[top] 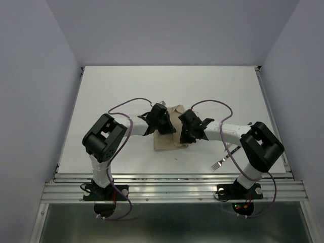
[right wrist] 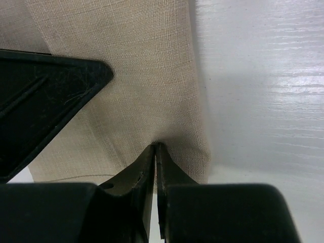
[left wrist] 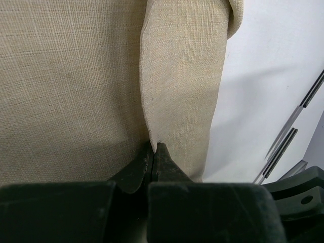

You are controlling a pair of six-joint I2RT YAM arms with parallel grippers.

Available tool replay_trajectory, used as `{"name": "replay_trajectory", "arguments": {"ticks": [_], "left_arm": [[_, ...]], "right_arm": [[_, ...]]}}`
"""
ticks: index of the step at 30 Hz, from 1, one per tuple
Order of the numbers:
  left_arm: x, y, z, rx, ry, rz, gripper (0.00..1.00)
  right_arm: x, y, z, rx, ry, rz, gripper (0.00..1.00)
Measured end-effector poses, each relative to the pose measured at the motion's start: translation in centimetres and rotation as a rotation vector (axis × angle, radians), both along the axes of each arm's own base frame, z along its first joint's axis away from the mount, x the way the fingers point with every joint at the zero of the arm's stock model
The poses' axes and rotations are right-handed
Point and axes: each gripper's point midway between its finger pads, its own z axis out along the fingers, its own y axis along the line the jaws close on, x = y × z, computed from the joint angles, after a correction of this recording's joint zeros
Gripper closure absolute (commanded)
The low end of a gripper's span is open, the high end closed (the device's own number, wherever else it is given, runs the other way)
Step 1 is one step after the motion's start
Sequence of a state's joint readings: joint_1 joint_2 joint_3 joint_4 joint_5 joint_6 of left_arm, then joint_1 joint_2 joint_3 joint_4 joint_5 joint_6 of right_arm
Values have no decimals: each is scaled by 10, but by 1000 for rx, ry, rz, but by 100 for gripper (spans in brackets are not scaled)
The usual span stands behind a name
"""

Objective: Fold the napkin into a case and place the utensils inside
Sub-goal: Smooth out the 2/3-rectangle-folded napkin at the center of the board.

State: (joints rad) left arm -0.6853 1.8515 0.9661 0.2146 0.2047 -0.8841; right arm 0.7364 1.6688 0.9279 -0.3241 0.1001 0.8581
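White table: the napkin lies mid-surface, partly folded, between both arms. Left gripper is pinched closed on a fold edge. Right gripper is likewise clamped on cloth near its border. Risk: an uneven pull could slip the thin fabric free or skew the fold. Fork lies well apart, by the right arm.

A white table stands between pale lavender walls, metal rail in front.
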Motion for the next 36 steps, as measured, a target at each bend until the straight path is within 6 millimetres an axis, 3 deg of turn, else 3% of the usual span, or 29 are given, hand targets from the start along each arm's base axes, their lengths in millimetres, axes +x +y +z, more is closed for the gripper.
{"name": "replay_trajectory", "arguments": {"ticks": [11,23,26,36], "left_arm": [[-1,0,0,-5,3,4,100],[-1,-1,-1,-11,1,3,100],[-1,-1,0,-12,0,3,87],[-7,7,10,15,-1,-8,68]], "right_arm": [[-14,5,8,-19,-26,50,89],[-18,0,1,-31,-22,32,89],[-18,0,0,-30,-23,29,89],[-18,0,0,-26,-27,29,89]]}}
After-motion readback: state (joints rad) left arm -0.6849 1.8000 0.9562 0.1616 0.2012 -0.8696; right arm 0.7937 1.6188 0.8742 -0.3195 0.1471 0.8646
